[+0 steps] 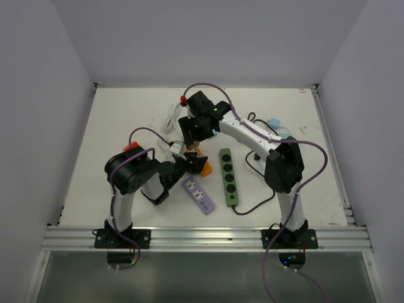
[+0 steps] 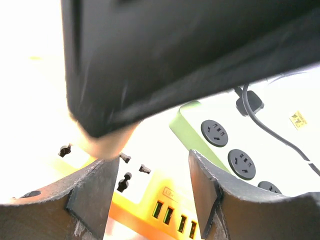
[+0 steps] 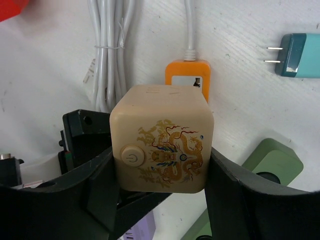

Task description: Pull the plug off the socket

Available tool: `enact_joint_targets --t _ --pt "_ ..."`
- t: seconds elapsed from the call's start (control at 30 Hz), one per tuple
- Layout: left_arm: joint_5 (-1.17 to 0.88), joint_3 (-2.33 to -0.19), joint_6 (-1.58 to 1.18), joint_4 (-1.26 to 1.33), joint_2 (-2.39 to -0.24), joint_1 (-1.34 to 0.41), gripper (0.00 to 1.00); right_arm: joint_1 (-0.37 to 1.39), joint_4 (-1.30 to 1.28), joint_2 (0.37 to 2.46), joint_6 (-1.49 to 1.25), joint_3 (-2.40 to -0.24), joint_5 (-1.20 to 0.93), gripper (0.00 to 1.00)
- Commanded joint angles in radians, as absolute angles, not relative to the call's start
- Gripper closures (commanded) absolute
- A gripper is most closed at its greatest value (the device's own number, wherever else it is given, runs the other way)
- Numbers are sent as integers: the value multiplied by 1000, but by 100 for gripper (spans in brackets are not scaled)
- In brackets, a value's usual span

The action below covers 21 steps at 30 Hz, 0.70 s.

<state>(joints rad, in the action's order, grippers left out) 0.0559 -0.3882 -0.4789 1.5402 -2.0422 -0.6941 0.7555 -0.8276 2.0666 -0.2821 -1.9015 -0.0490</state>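
Note:
The plug (image 3: 162, 145) is a cream cube with a gold dragon print and a round power button. My right gripper (image 3: 161, 160) is shut on its two sides and holds it just above the orange and white socket (image 2: 150, 200). The socket's pin holes show bare under the cube's blurred lower edge (image 2: 105, 142). My left gripper (image 2: 152, 175) is opening at the socket, a finger at each end and the USB ports facing the camera. From above, both grippers meet at mid-table around the socket (image 1: 203, 165). The socket's far end (image 3: 187, 80) shows beyond the cube.
A green power strip (image 1: 228, 177) with a black cable lies just right of the socket, and a purple strip (image 1: 199, 194) lies in front of it. A coiled white cable (image 1: 170, 120) sits behind. A teal plug (image 3: 300, 55) lies at the back right.

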Motion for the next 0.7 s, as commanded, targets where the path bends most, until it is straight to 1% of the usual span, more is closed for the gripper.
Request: enact_joint_targets --t 0.0,0.1,0.2,0.23,0.27,0.3,0.33,0.4,0.43,0.57,0.67 --pt "72 -255 -529 1356 -2289 -667 33 724 -845 2005 -302 -1966 -115 100" --pt "9 -245 -505 1351 -2221 -667 32 695 -864 2045 -299 -2011 -114 100" --pt "-51 -247 -485 1281 -2054 -667 31 670 -874 2077 -293 -2037 -97 100" --pt "-60 -255 -476 1206 -1943 -669 31 663 -877 2095 -295 -2055 -97 100" --pt "-77 -282 -453 1154 -1886 -670 30 646 -877 2103 -299 -2065 -100 100" --pt "-78 -300 -437 1037 -1829 -672 30 635 -879 2111 -302 -2091 -101 100" --pt "-72 -323 -420 972 -1725 -681 30 624 -884 2130 -307 -2111 -106 100" --pt "-49 -394 -373 819 -1640 -695 30 597 -900 2154 -314 -2181 -123 100" --pt "-48 -412 -362 784 -1575 -702 30 588 -907 2167 -318 -2209 -127 100" --pt "-41 -483 -334 643 -1447 -704 29 569 -890 2261 -308 -2331 -143 100" --pt "-31 -537 -319 546 -1342 -704 28 569 -829 2302 -307 -2319 -146 100"
